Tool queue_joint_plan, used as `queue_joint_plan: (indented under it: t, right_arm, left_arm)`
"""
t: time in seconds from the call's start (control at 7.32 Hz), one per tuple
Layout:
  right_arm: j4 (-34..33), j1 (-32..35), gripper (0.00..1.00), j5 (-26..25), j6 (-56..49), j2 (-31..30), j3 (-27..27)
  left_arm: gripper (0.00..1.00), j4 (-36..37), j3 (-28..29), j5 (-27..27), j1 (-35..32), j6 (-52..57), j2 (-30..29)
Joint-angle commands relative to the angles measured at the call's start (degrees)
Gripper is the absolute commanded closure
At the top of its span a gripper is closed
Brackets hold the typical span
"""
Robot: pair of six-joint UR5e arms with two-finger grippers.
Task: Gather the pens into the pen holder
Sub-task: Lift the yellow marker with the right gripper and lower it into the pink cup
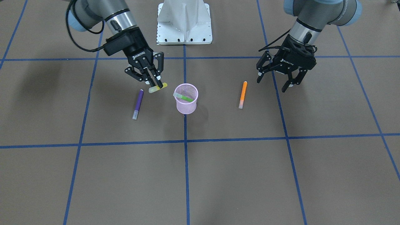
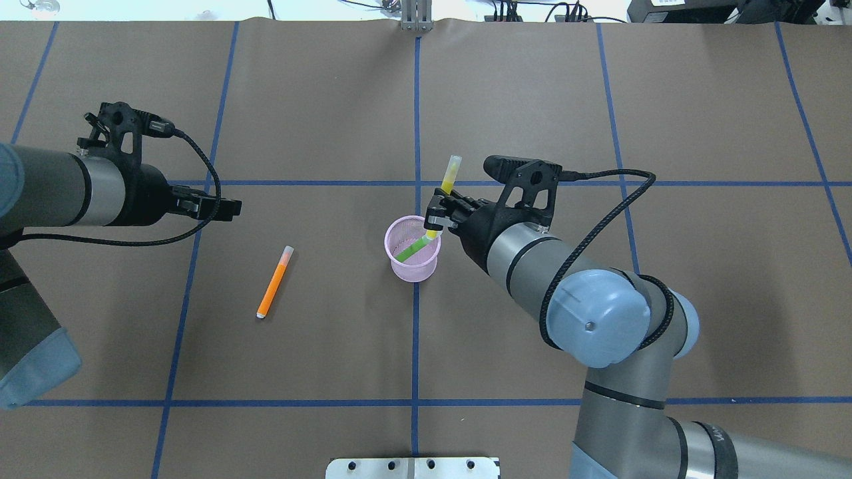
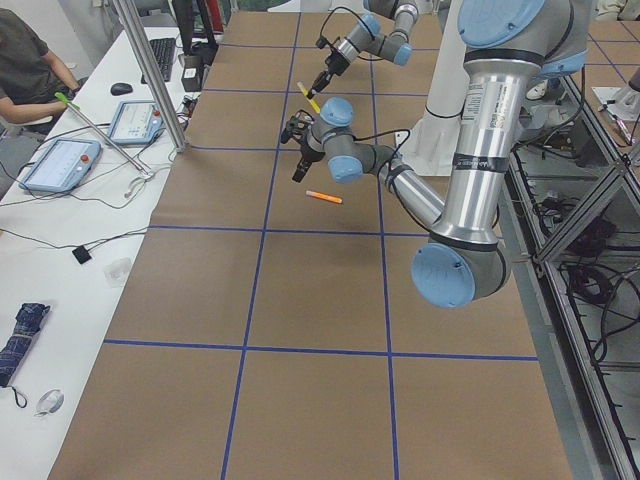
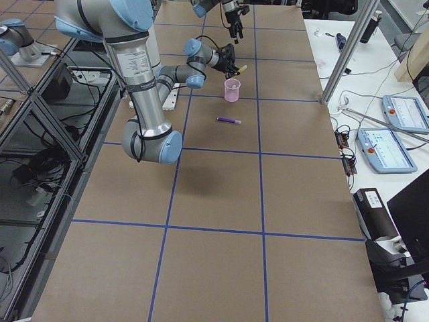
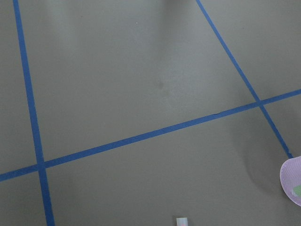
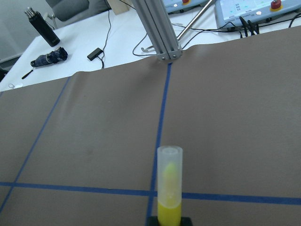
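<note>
Overhead exterior: yellow pen [image 2: 448,181], cap-end away.

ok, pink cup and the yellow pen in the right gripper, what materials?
The pen holder: fine wire mesh, probably coated metal, matte pink; the lattice shows on its wall. The yellow pen, in the right gripper: likely plastic, frosted translucent cap over an opaque body.

A pink mesh pen holder [image 1: 186,105] stands upright on the worktop [image 1: 218,175]. A green pen [image 1: 184,97] leans inside it, with the pale cap at the rim. A yellow pen [image 1: 158,88] is pinched in the right tool [image 1: 154,80], tilted in the air just beside the holder. A purple pen [image 1: 137,104] lies flat on the robot's right of the holder. An orange pen [image 1: 242,94] lies flat on its left, farther off.
</note>
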Motion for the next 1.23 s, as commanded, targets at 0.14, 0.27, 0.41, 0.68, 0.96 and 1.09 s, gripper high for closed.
queue_joint_plan:
  t: [0.14,0.27,0.41,0.68,0.96,1.09]
  right_arm:
    - [-0.8,-1.2,1.0,-4.3,0.6,5.1,-5.9]
    - [-0.8,-1.2,1.0,-4.3,0.6,5.2,-6.4]
    - [-0.7,-1.2,1.0,-4.3,0.6,5.4,-7.6]
    - [-0.6,-1.4,0.81,-4.3,0.6,5.4,-8.3]
    - [-0.8,-1.6,0.06,-4.3,0.7,5.4,-8.3]
    - [-0.8,-1.8,0.02,-4.3,0.6,5.4,-8.3]
  left_arm:
    - [0.0,0.0,0.0,0.1,0.0,0.0,-0.1]
    - [0.0,0.1,0.0,0.1,0.0,0.0,0.0]
    - [0.0,0.1,0.0,0.1,0.0,0.0,-0.1]
    - [0.0,0.1,0.0,0.1,0.0,-0.1,-0.1]
    - [0.0,0.1,0.3,0.1,0.0,-0.1,-0.1]
    - [0.0,0.1,0.3,0.1,0.1,-0.1,-0.1]
